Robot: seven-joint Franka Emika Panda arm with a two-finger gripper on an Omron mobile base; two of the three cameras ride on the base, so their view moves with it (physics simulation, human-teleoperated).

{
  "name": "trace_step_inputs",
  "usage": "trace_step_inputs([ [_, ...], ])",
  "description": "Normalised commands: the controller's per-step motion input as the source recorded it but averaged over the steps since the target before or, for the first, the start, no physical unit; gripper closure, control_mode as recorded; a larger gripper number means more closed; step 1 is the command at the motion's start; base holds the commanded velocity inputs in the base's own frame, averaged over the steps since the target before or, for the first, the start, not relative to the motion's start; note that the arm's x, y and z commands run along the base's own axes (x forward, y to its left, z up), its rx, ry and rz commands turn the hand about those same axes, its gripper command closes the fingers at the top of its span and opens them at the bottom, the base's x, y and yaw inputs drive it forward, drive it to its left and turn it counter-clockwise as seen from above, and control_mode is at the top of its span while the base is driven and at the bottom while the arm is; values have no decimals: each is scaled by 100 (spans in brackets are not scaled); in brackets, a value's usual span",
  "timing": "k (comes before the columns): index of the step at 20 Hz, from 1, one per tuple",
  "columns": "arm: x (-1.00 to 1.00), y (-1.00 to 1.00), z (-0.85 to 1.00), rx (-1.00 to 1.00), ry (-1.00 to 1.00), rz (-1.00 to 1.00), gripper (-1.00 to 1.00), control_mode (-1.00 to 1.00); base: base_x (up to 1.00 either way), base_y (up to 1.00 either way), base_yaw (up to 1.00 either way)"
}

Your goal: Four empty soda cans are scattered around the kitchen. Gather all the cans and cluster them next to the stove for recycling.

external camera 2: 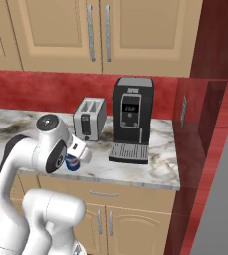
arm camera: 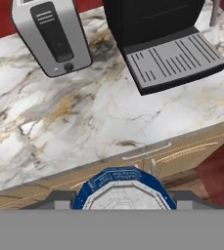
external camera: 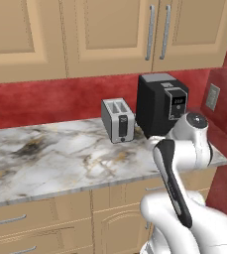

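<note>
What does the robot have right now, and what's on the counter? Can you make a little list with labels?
gripper: shut on the blue can
blue can: silver top, held out in front of the counter edge, above the cabinet fronts
counter: marble, with wooden cabinets below
toaster: silver, upright on the counter
coffee machine: black, right of the toaster, by the red wall
stove: not in these pictures

Blue soda can (external camera 2: 72,163) mostly hidden behind the arm.
</note>
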Motion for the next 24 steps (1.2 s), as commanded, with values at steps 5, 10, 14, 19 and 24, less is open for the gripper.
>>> trace_step_inputs([
  [5,-37,0,40,0,0,-2,100,-100,0,0,0],
  [10,-14,0,32,0,0,-3,100,-100,0,0,0],
  [14,-4,0,37,0,0,-3,100,-100,0,0,0],
  [19,-1,0,25,0,0,-3,100,-100,0,0,0],
  [24,-2,0,11,0,0,-3,100,-100,0,0,0],
])
